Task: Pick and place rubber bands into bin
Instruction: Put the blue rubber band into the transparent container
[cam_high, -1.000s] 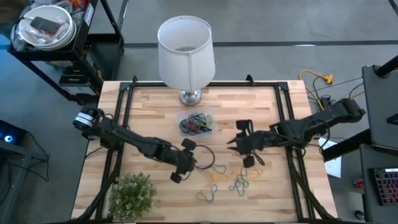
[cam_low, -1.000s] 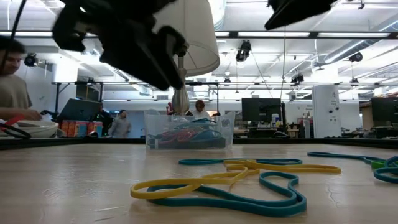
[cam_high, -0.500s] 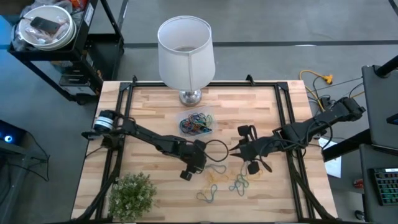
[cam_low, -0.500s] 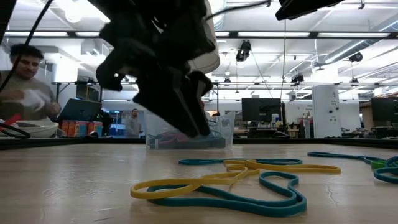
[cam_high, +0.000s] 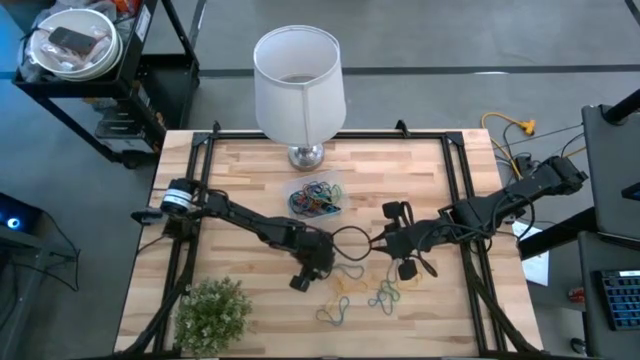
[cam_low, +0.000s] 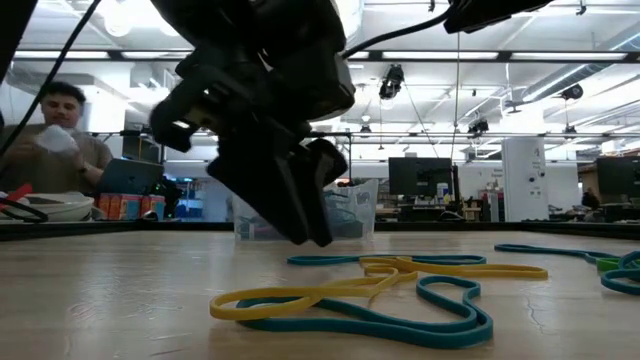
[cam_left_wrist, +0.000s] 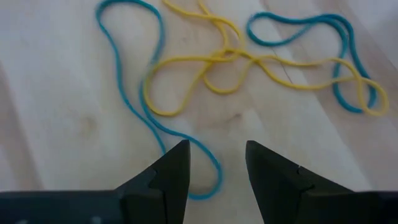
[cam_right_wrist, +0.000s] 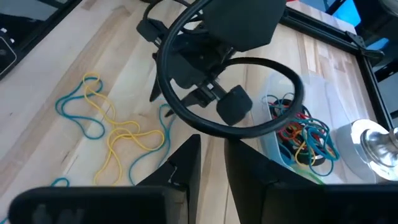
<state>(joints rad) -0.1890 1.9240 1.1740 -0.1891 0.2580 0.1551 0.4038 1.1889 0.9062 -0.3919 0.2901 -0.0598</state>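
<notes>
Loose rubber bands, yellow (cam_high: 347, 283) and blue (cam_high: 385, 295), lie flat on the wooden table near its front edge. The see-through bin (cam_high: 316, 198) stands in the table's middle with several coloured bands in it (cam_right_wrist: 305, 134). My left gripper (cam_left_wrist: 217, 168) is open and slants down low over the loose bands. The looped end of a blue band (cam_left_wrist: 208, 183) lies between its fingertips; whether they touch it I cannot tell. My right gripper (cam_right_wrist: 212, 158) hovers higher, right of the bin, its fingers a narrow gap apart with nothing between them.
A white lamp (cam_high: 298, 80) stands behind the bin at the far edge. A green plant (cam_high: 214, 312) sits at the near left corner. A black cable loop (cam_right_wrist: 230, 93) hangs at my left wrist, between the two grippers. A person (cam_low: 60, 130) is beyond the table.
My left gripper has swung toward the table's right edge and come down toward the loose bands, rolling its wrist on the way. The bands and the bin lie as before.
</notes>
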